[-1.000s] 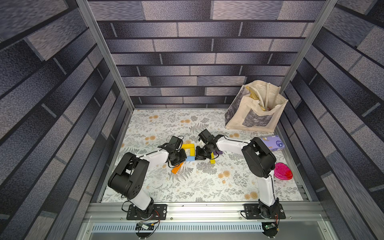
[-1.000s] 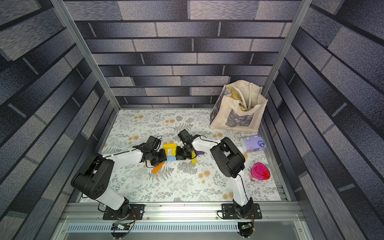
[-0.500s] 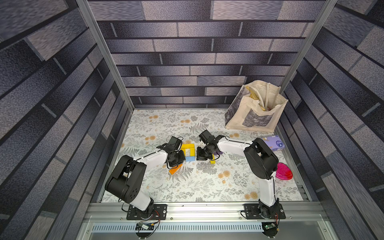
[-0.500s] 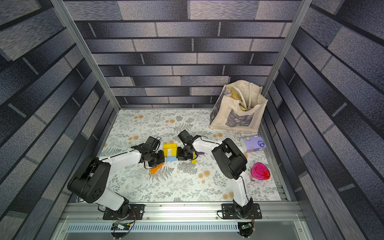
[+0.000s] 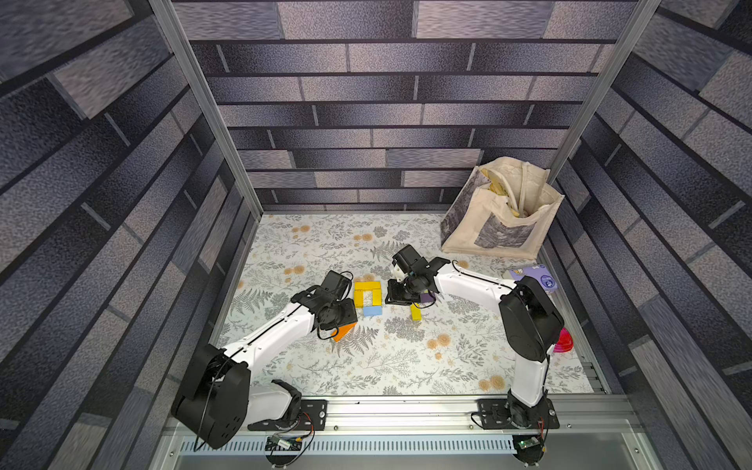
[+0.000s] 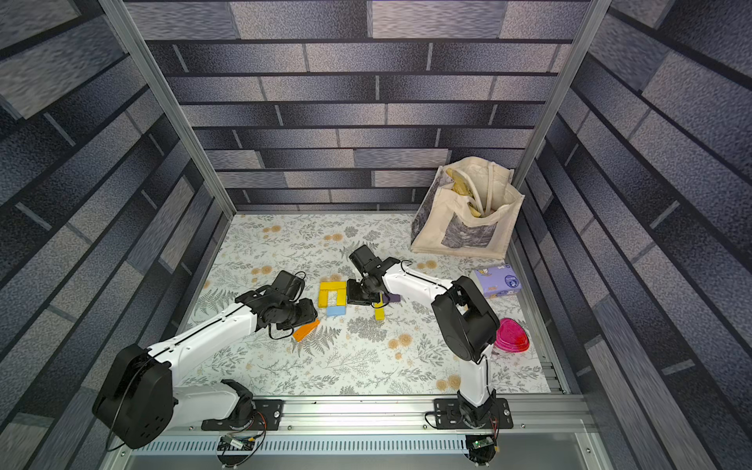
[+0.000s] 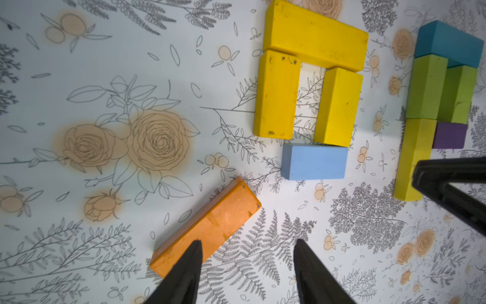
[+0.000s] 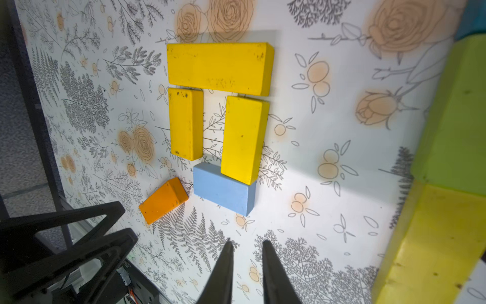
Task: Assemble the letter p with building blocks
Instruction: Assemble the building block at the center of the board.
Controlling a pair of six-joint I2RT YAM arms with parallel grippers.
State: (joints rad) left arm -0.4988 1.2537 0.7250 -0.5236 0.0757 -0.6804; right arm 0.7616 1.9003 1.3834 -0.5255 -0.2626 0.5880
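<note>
Ahead of my left gripper (image 7: 247,240), yellow blocks (image 7: 313,39) and a light blue block (image 7: 314,162) are forming the loop. The orange block (image 7: 210,223) is lying slantwise beside one finger, outside my released jaws; my right gripper (image 8: 247,241), narrowly parted, is holding nothing.

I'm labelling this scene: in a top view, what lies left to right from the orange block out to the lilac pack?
Orange block → three yellow blocks → lone yellow-green block → lilac tissue pack
</note>
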